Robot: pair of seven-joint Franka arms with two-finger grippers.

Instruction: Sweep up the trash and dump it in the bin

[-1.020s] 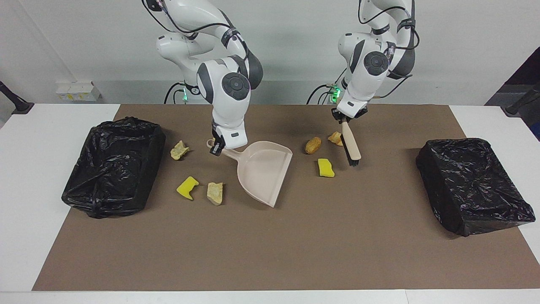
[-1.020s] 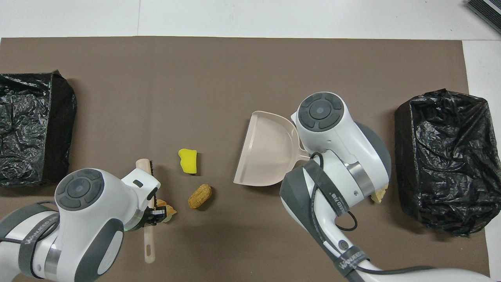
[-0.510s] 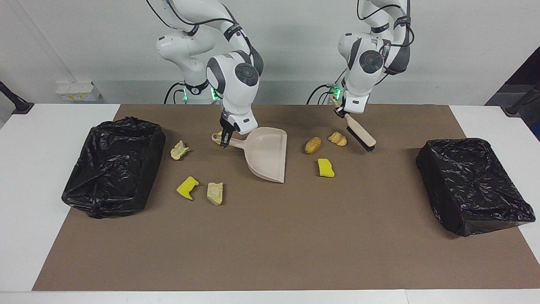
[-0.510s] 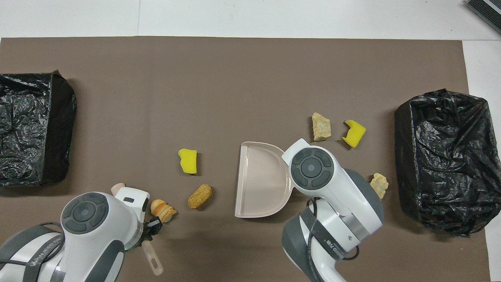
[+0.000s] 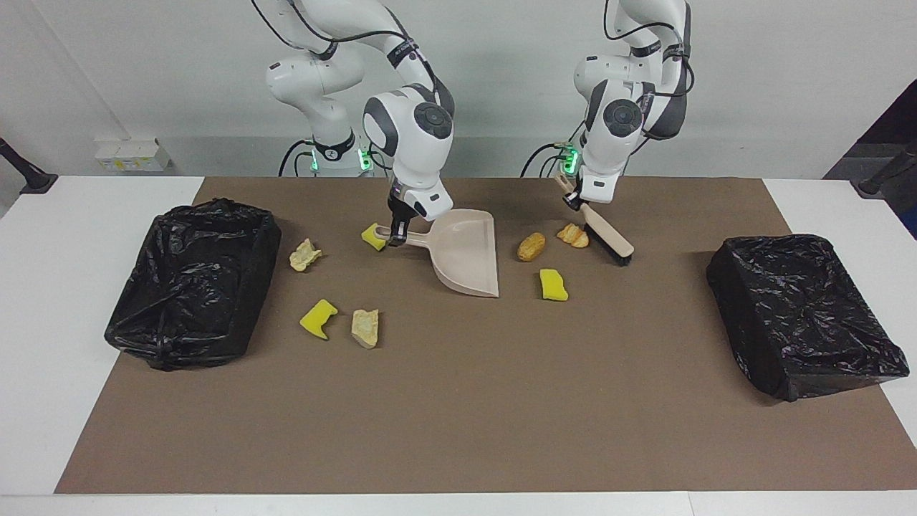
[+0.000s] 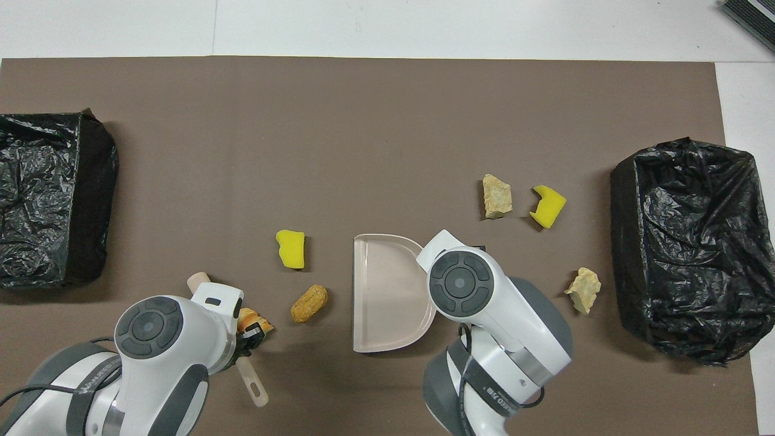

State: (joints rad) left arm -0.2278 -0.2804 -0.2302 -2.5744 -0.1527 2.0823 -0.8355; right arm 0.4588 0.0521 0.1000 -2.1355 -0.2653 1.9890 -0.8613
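Brown matting covers the worktop. Facing view: right hand clenched on the dustpan handle; left hand grasping the brush, with bread scraps at its nine o'clock. Overhead view: trash lies at the dustpan's nine and two o'clock. Light, crumbly; probably better swept than pinched.

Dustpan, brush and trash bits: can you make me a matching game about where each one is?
Things:
1. dustpan
2. brush
3. croissant piece
4. yellow sponge bit

Places:
A. beside the brush
B. held by the right gripper
C. beside the dustpan's handle
D. held by the left gripper

Pairs: 1-B, 2-D, 3-A, 4-C
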